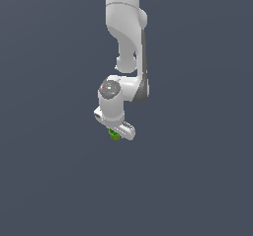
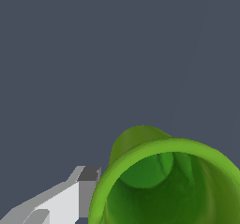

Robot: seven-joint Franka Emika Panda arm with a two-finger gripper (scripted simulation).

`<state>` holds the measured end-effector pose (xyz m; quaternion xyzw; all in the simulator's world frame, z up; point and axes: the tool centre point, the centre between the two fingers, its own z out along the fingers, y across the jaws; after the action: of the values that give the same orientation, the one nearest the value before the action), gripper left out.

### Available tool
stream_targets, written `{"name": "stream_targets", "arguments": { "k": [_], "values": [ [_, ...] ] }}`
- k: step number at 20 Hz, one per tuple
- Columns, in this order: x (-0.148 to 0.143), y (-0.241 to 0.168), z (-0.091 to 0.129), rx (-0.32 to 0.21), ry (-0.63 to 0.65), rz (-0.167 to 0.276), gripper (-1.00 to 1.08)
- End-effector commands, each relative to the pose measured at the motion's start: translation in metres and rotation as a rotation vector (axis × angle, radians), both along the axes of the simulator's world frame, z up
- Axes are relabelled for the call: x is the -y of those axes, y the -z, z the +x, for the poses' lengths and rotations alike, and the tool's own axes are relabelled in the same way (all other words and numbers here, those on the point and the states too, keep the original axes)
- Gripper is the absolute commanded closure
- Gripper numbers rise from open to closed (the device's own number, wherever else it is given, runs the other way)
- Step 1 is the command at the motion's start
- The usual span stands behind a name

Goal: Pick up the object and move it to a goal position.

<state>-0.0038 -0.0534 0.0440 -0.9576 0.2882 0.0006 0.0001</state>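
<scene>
Hanging from the white arm [image 1: 126,27] in the middle of the exterior view, the gripper [image 1: 116,133] points down, with the green cup [image 1: 115,135] showing as a small bright patch just under the pale hand body. Only that sliver of the cup is visible there; the rest is hidden behind the hand. Whether it is off the ground I cannot tell, since the dark grey ground [image 1: 49,180] bears no shadow or mark to judge by.

The wrist view brings the cup [image 2: 164,185] very close. Its open mouth faces the camera, the bright rim forming a wide ring, and the darker inner wall runs down to a rounded bottom. Nothing lies inside it. One white finger [image 2: 75,197] with a grey pad shows just beside the cup's outer wall, seemingly touching it. The other finger is out of the picture, so I cannot tell for sure whether the jaws are clamped on the cup or merely stand close around it.

Counting what shows: one arm, one gripper, one cup. Around them lies only the flat, even ground [image 2: 93,54].
</scene>
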Motion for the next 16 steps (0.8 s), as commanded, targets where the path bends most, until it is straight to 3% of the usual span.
{"name": "stream_targets", "arguments": {
  "k": [1,8,16],
  "values": [
    [-0.002,-0.005,0.002,0.002,0.0,0.0,1.08],
    [-0.015,-0.039,0.01,0.001,0.0,0.0,1.08],
    [-0.041,-0.11,0.029,0.001,0.001,-0.002,1.08]
  ]
}}
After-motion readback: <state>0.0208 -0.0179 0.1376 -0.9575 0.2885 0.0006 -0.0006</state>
